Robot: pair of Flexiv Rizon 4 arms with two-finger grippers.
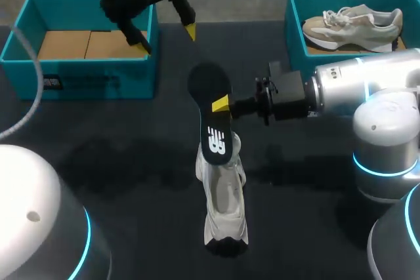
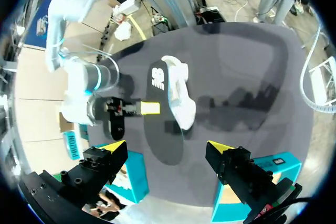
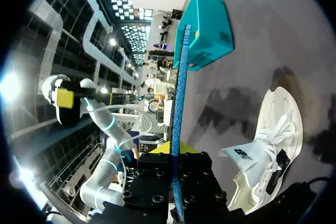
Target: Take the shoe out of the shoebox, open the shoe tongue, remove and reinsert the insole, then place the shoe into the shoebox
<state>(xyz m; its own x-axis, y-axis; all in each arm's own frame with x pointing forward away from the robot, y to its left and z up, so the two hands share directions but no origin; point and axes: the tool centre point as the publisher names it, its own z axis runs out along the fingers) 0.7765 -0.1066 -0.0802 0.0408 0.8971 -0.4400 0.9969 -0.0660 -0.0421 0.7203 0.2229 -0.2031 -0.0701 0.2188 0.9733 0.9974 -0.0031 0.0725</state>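
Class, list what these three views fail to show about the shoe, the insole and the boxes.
- Head view: the insole covers the opening of the shoe, so whether its lower end sits inside is hidden.
- Right wrist view: the insole shows edge-on, so its faces are unseen.
- Head view: the left gripper and its arm cover part of the floor of the left shoebox.

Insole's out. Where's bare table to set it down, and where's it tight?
Bare black tabletop lies between the left teal shoebox and the white sneaker, and again between the sneaker and the right arm's base. Tight: the middle, where the right gripper holds the black insole over the sneaker. The right teal shoebox is taken by a beige sneaker.
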